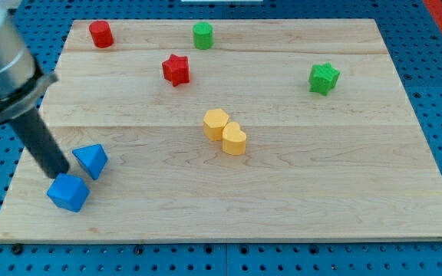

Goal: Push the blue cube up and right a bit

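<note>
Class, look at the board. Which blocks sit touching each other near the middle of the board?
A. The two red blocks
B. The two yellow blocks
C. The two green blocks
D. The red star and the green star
B: the yellow hexagon block and the yellow heart block sit pressed side by side near the middle, while the red and green blocks each stand well apart.

A straight matte black rod [43, 144] with a round cross-section, smooth and unmarked. It joins a wider cylindrical housing [0, 65] of grey metal, blurred at the picture's edge, with a small flat tab projecting from its lower rim
</note>
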Robot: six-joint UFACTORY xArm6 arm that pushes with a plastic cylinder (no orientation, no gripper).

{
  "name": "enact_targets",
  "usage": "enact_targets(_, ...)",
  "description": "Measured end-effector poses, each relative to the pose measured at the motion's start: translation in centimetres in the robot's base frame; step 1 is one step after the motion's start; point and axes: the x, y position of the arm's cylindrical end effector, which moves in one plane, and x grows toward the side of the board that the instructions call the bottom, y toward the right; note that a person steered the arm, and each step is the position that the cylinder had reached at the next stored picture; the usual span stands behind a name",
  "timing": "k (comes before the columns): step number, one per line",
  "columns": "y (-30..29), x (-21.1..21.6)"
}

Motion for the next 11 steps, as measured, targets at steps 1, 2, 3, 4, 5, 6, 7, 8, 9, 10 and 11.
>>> enact_targets(1, -4.0, 2.1)
enact_targets(2, -3.9, 6.9)
enact_targets(3, 0.0, 7.9)
enact_targets(4, 5.1, 7.9)
enact_targets(5, 7.5, 7.5)
enact_targets(6, 7.9, 9.1)
enact_targets(7, 5.6, 9.1)
enact_targets(8, 1.7, 9.1)
enact_targets(9, -1.8, 9.1)
enact_targets(10, -3.3, 9.1)
enact_targets(11, -3.3, 9.0)
